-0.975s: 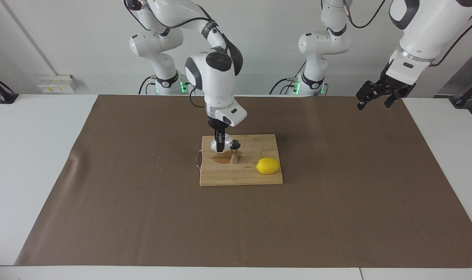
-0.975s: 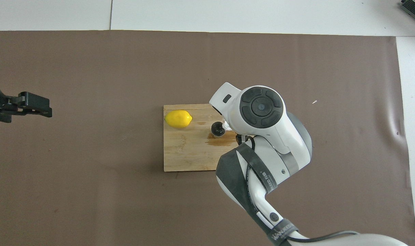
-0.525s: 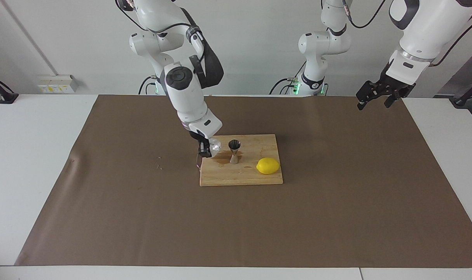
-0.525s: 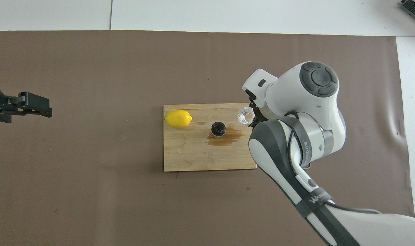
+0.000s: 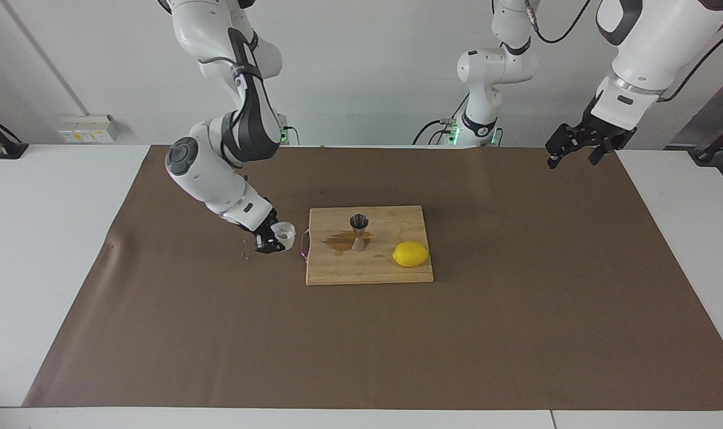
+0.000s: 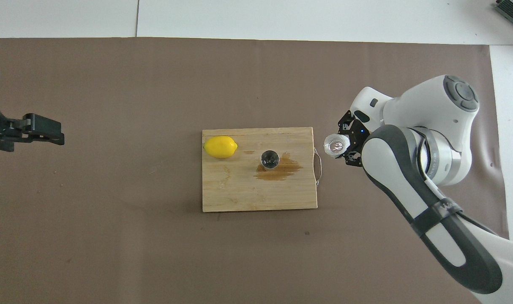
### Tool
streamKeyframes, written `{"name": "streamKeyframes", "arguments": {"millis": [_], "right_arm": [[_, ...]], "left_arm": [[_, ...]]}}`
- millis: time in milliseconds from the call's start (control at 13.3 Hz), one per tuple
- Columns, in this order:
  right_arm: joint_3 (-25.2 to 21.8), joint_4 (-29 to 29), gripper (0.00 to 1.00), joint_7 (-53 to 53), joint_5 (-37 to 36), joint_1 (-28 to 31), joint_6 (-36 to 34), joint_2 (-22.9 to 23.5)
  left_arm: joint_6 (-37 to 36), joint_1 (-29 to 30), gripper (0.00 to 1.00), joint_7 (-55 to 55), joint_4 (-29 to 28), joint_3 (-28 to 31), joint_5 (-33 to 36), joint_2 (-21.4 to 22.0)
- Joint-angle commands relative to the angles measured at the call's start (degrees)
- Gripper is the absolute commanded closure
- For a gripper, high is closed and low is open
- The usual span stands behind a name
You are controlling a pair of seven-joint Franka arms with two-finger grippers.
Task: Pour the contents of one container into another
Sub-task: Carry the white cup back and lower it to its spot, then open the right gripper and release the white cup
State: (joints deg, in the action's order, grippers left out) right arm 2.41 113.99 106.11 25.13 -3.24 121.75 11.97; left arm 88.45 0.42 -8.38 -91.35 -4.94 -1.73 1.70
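The cup sits upright in the right gripper's closed jaws beside the cutting board; the left gripper's jaws are wide open.

The right gripper fingers are closed on the crinkly cup. What the cup or the steel jigger holds is too small to tell. The overhead view's edge cuts off the left gripper at its wrist.
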Motion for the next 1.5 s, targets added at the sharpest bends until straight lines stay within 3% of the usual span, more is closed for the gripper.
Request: {"name": "streamKeyframes", "arguments": {"millis": [0, 225, 600, 675, 750, 825, 1125, 1425], "right_arm": [[0.8, 6.2, 1.00, 9.8, 6.1, 4.5, 2.4, -2.7], [0.8, 6.9, 1.00, 16.3, 8.9, 10.3, 1.0, -1.3], [0.8, 7.0, 1.00, 26.5, 12.4, 14.6, 0.9, 2.6], [0.8, 7.0, 0.87, 26.7, 12.5, 14.7, 0.9, 2.6], [0.8, 7.0, 0.21, 26.6, 12.5, 14.6, 0.9, 2.6], [0.8, 7.0, 0.00, 26.6, 12.8, 14.6, 0.9, 2.6], [0.8, 7.0, 0.00, 24.0, 13.8, 14.1, -0.2, 0.7], [0.8, 5.5, 0.00, 13.8, 12.1, 12.1, -1.1, -6.2]], "left_arm": [[-0.4, -0.6, 0.00, 0.2, -1.4, 0.6, 0.8, 1.5], [-0.4, -0.6, 0.00, 0.2, -1.4, 0.6, 0.8, 1.5], [-0.4, -0.6, 0.00, 0.2, -1.4, 0.6, 0.8, 1.5], [-0.4, -0.6, 0.00, 0.2, -1.4, 0.6, 0.8, 1.5], [-0.4, -0.6, 0.00, 0.2, -1.4, 0.6, 0.8, 1.5], [-0.4, -0.6, 0.00, 0.2, -1.4, 0.6, 0.8, 1.5], [-0.4, -0.6, 0.00, 0.2, -1.4, 0.6, 0.8, 1.5], [-0.4, -0.6, 0.00, 0.2, -1.4, 0.6, 0.8, 1.5]]}}
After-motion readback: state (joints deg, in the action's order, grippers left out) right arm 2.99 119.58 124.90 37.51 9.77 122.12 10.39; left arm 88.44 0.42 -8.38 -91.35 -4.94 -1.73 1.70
